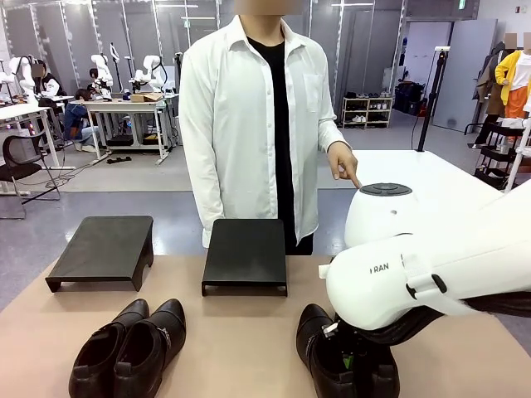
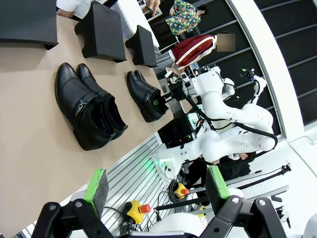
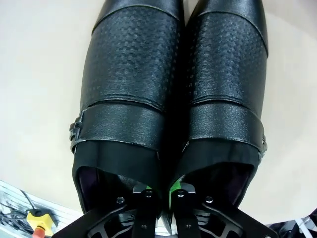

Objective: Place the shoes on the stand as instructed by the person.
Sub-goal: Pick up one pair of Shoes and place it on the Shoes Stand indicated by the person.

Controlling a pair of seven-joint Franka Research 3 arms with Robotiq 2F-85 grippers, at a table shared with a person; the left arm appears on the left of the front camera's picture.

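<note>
Seeing right gripper (image 3: 163,198) down in the right pair (image 3: 133,84) at the heel end. Fingers narrow, one in each shoe mouth, pinching the two inner collars together between them. Can't tell soles-on-table from lifted. Right pair at the near edge of the table (image 1: 241,348) on the robot's right, toes toward the far side, mostly hidden in front view under the right arm (image 1: 431,265).

Left pair (image 1: 133,348) near the same edge on the robot's left: two shoes side by side, touching, heels toward the robot, toes angled slightly toward the middle. Resting flat on the table.

Left gripper (image 2: 156,183) hanging well apart from both pairs, fingers spread wide, green pads facing each other across an open gap.

Counting three black stands along the far side: left stand (image 1: 104,249), middle stand (image 1: 246,253), right stand (image 2: 142,44), spaced apart. Right stand just beyond the right pair in left wrist view.

Person (image 1: 232,124) standing behind middle stand, white shirt over black tee. Hand (image 1: 343,160) lowered, index finger pointing down on the robot's right; target hidden behind right arm.
</note>
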